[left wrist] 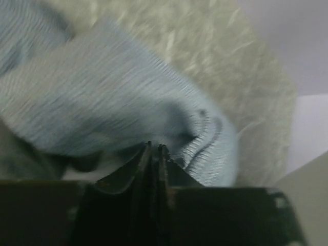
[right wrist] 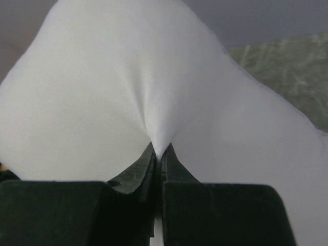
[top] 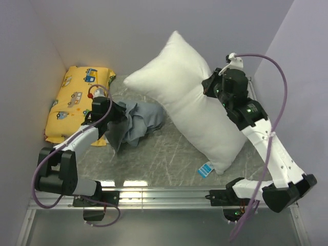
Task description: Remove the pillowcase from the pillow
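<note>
The pillowcase (top: 141,123) lies off the pillow (top: 189,102), bunched in a grey heap on the surface (top: 169,154) between it and the yellow pillow (top: 77,100). One edge is just beside the white flank. The left jaws are closed tight at a stitched hem of the cloth. That wrist view is blurred, but I take it they have a fold pinched. The right jaws are shut on a tuck of the pillow's skin, which puckers toward them, and the pillow stands tilted on its lower corner.

To my eye both things are light, but only the case is limp. The case will drape and trail from any pinch, so the hem is the firmest hold. The pillow is plump and springy, and only a pinch of its cover or a corner gives a grip. It may sag or swing when moved.
</note>
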Robot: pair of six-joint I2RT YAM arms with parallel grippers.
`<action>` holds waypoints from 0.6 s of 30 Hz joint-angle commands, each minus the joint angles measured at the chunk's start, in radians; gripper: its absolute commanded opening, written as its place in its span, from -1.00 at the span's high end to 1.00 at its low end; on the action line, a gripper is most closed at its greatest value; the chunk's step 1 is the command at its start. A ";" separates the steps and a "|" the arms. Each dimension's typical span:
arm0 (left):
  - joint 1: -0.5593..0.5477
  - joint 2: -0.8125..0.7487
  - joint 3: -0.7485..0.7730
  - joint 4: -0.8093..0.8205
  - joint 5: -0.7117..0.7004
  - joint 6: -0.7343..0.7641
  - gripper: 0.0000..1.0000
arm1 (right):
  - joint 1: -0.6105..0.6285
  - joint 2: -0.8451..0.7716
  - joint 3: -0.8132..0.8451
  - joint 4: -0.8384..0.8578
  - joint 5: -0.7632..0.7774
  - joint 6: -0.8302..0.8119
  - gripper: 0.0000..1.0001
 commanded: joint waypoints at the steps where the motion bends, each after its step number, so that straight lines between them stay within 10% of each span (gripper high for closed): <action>1: -0.025 0.020 -0.068 0.070 -0.056 0.016 0.59 | -0.021 0.011 -0.073 0.266 0.294 0.004 1.00; 13: -0.089 -0.110 -0.072 -0.014 -0.108 0.082 -0.26 | -0.093 0.213 -0.242 0.327 0.156 0.115 0.99; 18: -0.091 -0.230 0.030 -0.116 -0.114 0.139 -0.61 | -0.093 0.150 -0.272 0.297 0.131 0.093 0.07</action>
